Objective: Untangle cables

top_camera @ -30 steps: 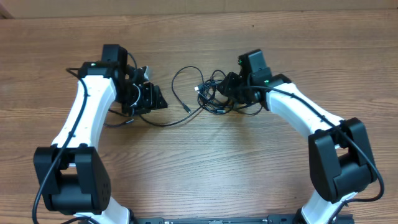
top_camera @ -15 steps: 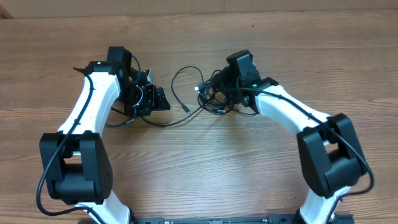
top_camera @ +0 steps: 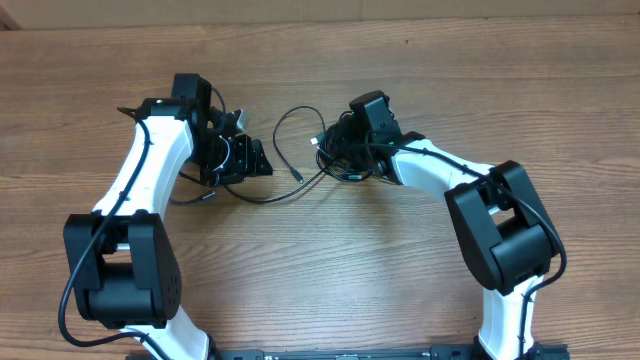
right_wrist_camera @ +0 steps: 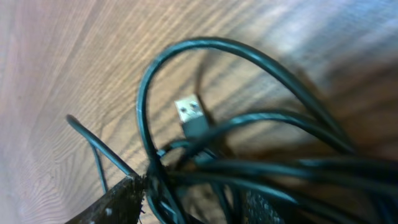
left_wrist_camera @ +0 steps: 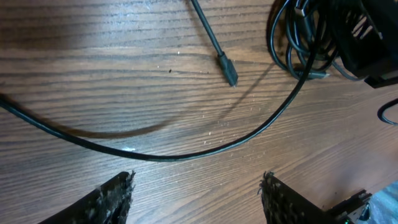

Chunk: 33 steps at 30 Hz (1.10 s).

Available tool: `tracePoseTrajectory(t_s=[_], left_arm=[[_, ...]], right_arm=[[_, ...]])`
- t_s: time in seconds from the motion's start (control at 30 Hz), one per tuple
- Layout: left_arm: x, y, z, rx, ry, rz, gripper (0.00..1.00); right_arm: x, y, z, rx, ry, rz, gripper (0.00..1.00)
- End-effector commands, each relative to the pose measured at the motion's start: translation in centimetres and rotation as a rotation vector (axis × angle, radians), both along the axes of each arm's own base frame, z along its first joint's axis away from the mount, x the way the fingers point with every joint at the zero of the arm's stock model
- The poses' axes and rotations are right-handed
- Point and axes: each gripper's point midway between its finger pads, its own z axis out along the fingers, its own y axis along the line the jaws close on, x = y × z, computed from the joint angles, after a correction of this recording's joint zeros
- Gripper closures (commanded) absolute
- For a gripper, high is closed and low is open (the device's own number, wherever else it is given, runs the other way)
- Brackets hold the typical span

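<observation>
Overhead, I see the cables (top_camera: 335, 155) knotted on the bench's (top_camera: 400, 270) far half, midway between side edges, one strand trailing left. My left gripper (left_wrist_camera: 196, 193) hangs spread over that strand, empty. My right gripper (right_wrist_camera: 193, 208) sits in the knot; pinching or loose, I can't tell.

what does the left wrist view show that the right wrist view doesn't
Only the left wrist view: the left gripper, open and empty, above a long cable arcing across the wood, plus a small black plug lying loose. Only the right wrist view: a close-up of a silver USB plug among the loops. Both: the cable tangle on the wooden table.
</observation>
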Motion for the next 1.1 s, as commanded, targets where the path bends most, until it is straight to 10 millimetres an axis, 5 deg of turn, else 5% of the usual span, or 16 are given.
tracePoseTrajectory(t_s=[0.0, 0.43, 0.77, 1.07], left_arm=[[0.6, 0.0, 0.1, 0.006, -0.023, -0.016, 0.34], [0.7, -0.8, 0.1, 0.006, -0.041, -0.049, 0.36], [1.0, -1.2, 0.1, 0.006, -0.060, -0.066, 0.34], [1.0, -1.1, 0.1, 0.013, -0.071, -0.085, 0.34]], right_arm=[[-0.2, 0.0, -2.5, -0.022, 0.033, 0.000, 0.46], [0.6, -1.6, -3.1, -0.099, -0.001, -0.066, 0.47], [-0.8, 0.6, -2.9, 0.009, 0.061, 0.035, 0.56], [-4.1, 4.0, -1.0, 0.175, 0.146, 0.249, 0.61]])
